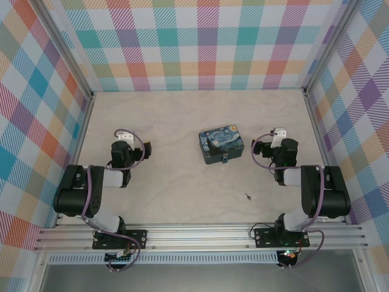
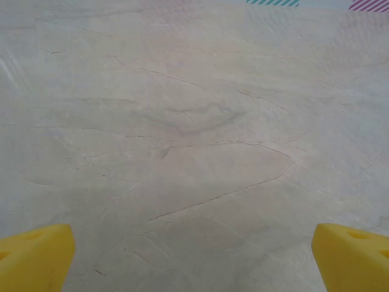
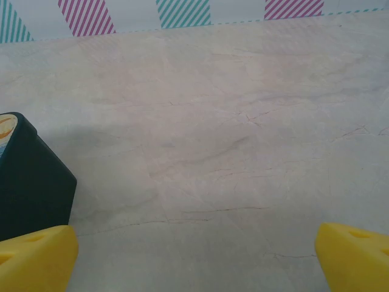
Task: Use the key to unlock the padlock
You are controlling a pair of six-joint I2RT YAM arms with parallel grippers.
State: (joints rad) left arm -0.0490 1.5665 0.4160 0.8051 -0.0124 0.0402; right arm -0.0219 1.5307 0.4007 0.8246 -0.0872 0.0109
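Where the overhead view looks down on the table point(image 1: 170, 121), can make out the padlock point(image 1: 225, 159) as a teal speck at the near side of the blue-and-yellow painted tin point(image 1: 221, 146), pressed against it or hung from it; cannot tell which at this size. Find the key point(image 1: 248, 196) as a thin dark sliver lying flat on bare tabletop, nearer the arm bases than the tin, a little right of the padlock and well apart from both. See the right claw point(image 1: 278, 139) held low beside the tin's right side, apart from it. Place the padlock to the left of that claw and slightly nearer the bases, near but not touching. Place the key farther off, toward the bases and a little left of the same claw. From the right wrist, looking toward the striped far wall, see yellow fingertips point(image 3: 36, 258) in the two bottom corners, spread wide over pale tabletop, with the tin's dark side wall at the left edge, just beyond the left fingertip. See the left claw point(image 1: 127, 143) well left of the tin, far from padlock and key alike. From the left wrist, see its yellow fingertips point(image 2: 33, 258) likewise set wide apart over bare pale surface.
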